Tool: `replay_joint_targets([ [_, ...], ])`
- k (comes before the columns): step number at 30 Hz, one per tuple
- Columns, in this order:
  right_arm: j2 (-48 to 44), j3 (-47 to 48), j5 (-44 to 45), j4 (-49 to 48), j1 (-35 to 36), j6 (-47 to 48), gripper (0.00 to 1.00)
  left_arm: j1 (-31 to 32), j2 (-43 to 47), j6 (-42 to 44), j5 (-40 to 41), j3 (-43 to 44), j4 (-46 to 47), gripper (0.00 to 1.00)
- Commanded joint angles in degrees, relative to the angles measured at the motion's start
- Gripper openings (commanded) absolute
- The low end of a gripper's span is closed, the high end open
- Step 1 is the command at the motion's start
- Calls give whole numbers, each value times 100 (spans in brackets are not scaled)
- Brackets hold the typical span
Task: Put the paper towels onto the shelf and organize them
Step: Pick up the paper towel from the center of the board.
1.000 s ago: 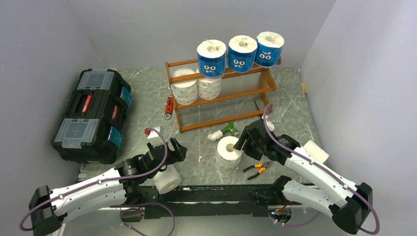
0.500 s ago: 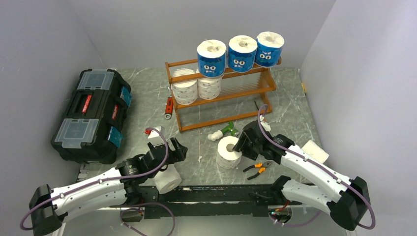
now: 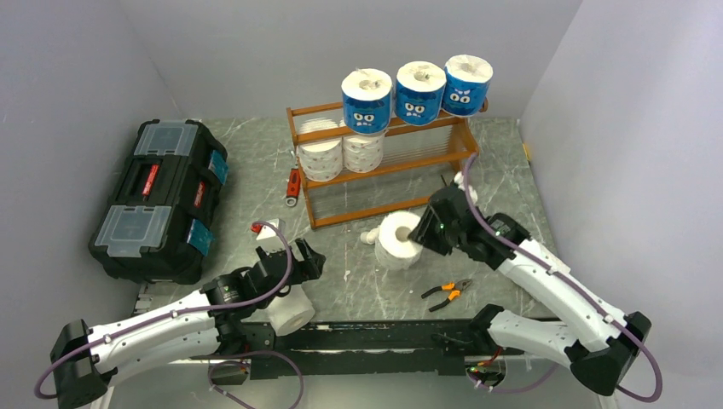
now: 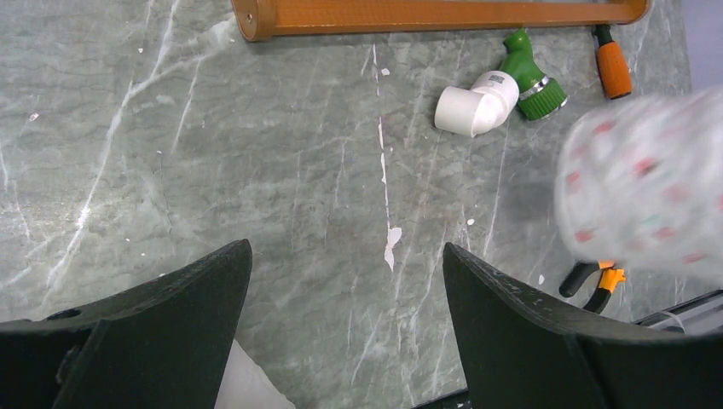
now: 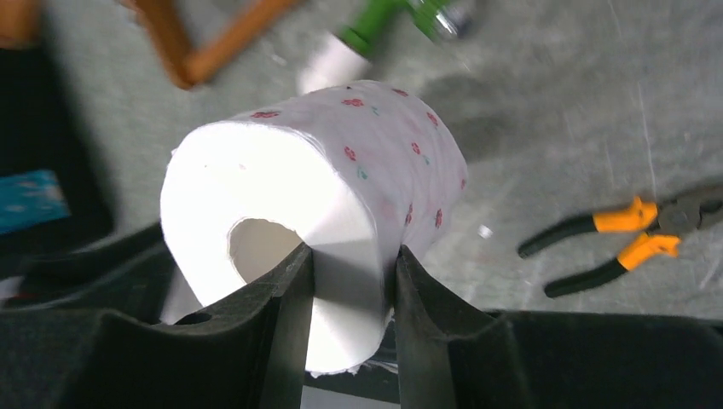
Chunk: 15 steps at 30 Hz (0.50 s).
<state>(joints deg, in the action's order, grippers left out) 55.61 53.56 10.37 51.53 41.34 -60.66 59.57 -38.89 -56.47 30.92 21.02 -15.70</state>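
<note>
The right gripper [image 5: 349, 266] is pinching a white paper towel roll printed with small red flowers [image 5: 341, 162]. One finger sits inside the hollow core and the other presses the outer wrap, squeezing the paper wall between them. The roll is tilted and hangs just in front of the bottom tier of the orange-brown wooden shelf [image 3: 401, 164]. Three blue-wrapped rolls with cartoon faces [image 3: 419, 94] stand in a row on the shelf's top tier. Two white rolls [image 3: 322, 158] fill the left end of the middle tier. The left gripper [image 4: 345, 281] hovers over the grey-green marbled bench [image 3: 256, 183], fingers spread wide, holding nothing. Another white roll [image 3: 290, 313] lies beside the left arm at the near edge. A green-and-white hose nozzle [image 4: 499, 89] and orange-handled pliers [image 5: 627, 239] lie near the held roll. A black toolbox with clear lids [image 3: 162, 196] sits far left.
</note>
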Motion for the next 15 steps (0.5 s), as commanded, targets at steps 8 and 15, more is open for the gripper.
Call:
replay_joint_targets([
  [8, 1247, 2361, -23, 346, -1198, 323, 18, 2, -26, -189, -101, 84, -454, 88],
  [15, 2026, 3323, 78, 401, -1491, 214, 14, 2, 314, -236, 43, 9, -692, 88],
])
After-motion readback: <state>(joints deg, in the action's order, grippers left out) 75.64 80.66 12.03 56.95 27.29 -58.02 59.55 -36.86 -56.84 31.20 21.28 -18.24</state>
